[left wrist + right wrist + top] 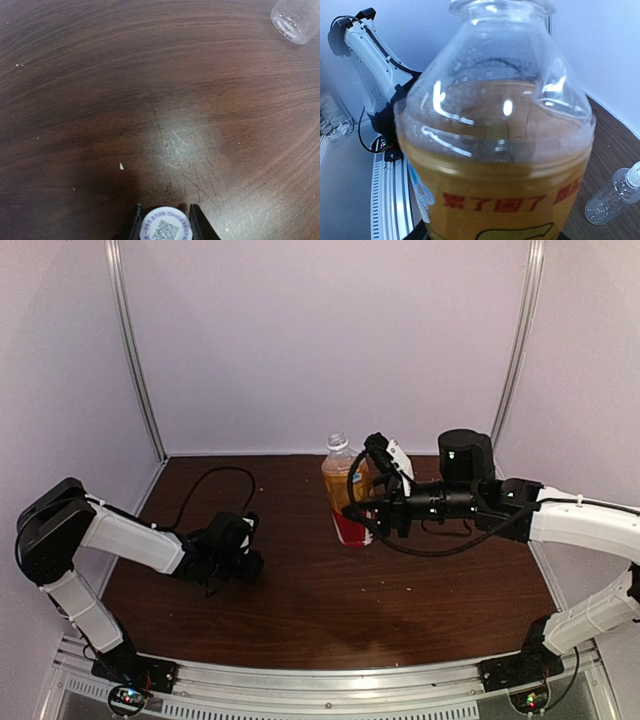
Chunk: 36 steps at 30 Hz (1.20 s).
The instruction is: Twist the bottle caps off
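An amber-orange bottle (343,495) with a red label is held up in the air above the middle of the table. My right gripper (372,515) is shut on its lower body from the right. The bottle (495,165) fills the right wrist view, and its top is cut off by the frame edge. My left gripper (243,558) sits low over the table at the left. In the left wrist view it (165,208) is shut on a whitish bottle cap (166,229) printed with a square code. A small clear bottle (297,19) lies on the table beyond it, and the same clear bottle (614,196) shows in the right wrist view.
A black cable (215,478) loops on the dark wooden table (420,590) behind the left gripper. White walls and metal posts (135,350) close the back and sides. A metal rail (320,680) runs along the near edge. Small pale crumbs (121,166) dot the wood.
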{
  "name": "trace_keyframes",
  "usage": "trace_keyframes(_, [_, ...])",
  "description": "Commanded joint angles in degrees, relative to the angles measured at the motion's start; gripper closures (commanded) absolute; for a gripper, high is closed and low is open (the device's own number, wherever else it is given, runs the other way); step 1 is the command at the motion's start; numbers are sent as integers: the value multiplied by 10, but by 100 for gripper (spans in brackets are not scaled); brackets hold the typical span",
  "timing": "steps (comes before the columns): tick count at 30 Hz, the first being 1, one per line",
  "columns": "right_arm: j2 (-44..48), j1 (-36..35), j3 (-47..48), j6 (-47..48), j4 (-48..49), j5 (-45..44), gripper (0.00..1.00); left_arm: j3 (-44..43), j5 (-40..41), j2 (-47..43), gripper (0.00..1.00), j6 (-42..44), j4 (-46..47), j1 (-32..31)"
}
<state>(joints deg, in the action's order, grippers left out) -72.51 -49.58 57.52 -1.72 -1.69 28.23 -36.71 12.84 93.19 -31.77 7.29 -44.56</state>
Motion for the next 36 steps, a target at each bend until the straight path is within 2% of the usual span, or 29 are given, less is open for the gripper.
trace_keyframes(1, [14,3,-7,-1,15,-16,71,-18,0,16,80,12,33,7])
trace_keyframes(12, [15,3,-9,2,12,-20,71,-7,-10,33,74,7,39,15])
trace_keyframes(15, [16,3,-10,1,12,-21,71,-6,-11,26,66,7,34,15])
trace_keyframes(19, [16,3,-13,1,11,-23,71,-14,2,9,45,6,1,15])
trace_keyframes(23, [17,3,-14,1,11,-25,71,-18,11,-20,30,3,-22,15])
trace_keyframes(28, [18,3,-16,2,9,-27,71,-27,7,-71,22,7,-55,15])
trace_keyframes(36, [18,3,-14,-1,8,-25,71,-63,-40,-200,17,55,-105,15])
